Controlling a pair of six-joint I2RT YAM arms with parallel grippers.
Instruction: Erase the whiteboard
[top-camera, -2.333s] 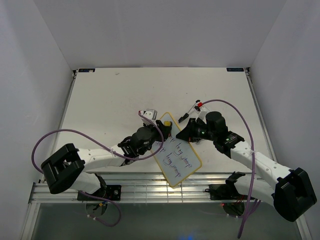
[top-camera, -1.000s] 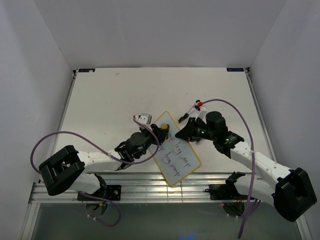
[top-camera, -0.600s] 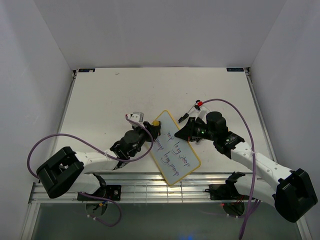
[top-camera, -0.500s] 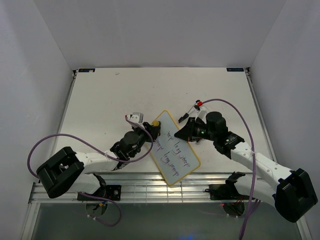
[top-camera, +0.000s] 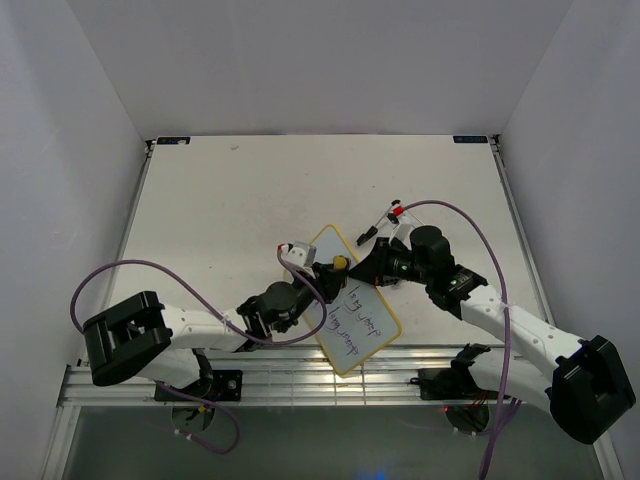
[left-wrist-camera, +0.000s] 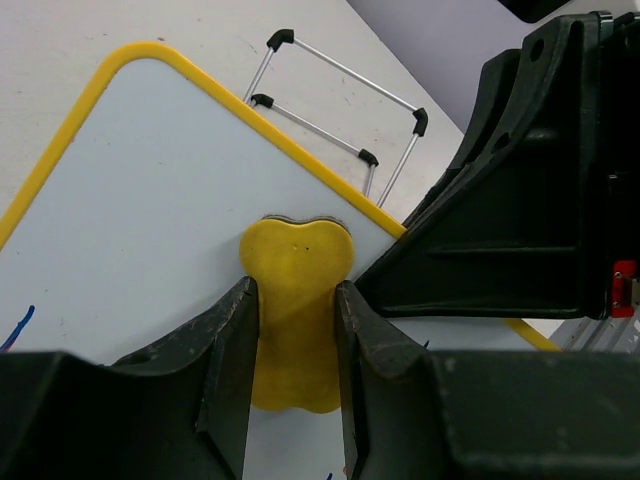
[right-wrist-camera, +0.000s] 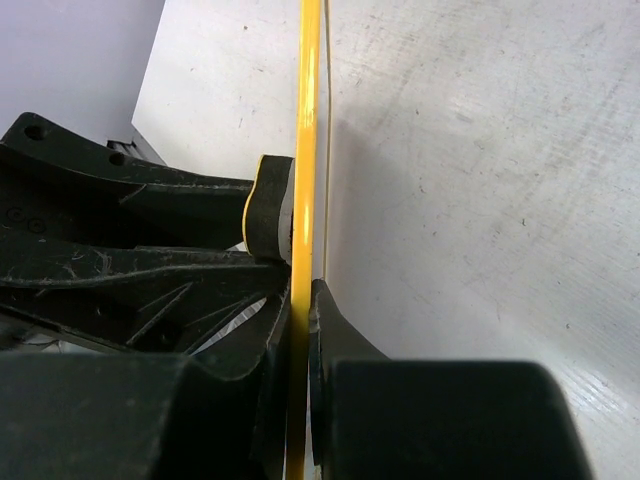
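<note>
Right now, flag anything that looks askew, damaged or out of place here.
The whiteboard sits skewed, diagonal to the table's edges. That looks deliberate: the right gripper clamps its yellow frame while the left gripper presses the yellow eraser on it. Purple writing covers its near half. No damage or spill shows.

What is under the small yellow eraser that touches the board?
The small yellow peanut-shaped eraser lies against the white yellow-framed whiteboard, on a clean part near its edge. Whether ink remains directly beneath it is covered.

White whiteboard (left-wrist-camera: 150, 200), yellow frame, purple writing (top-camera: 358, 322); yellow eraser (left-wrist-camera: 296, 250) in the black left gripper (left-wrist-camera: 295, 292); white table (top-camera: 250, 190)
</note>
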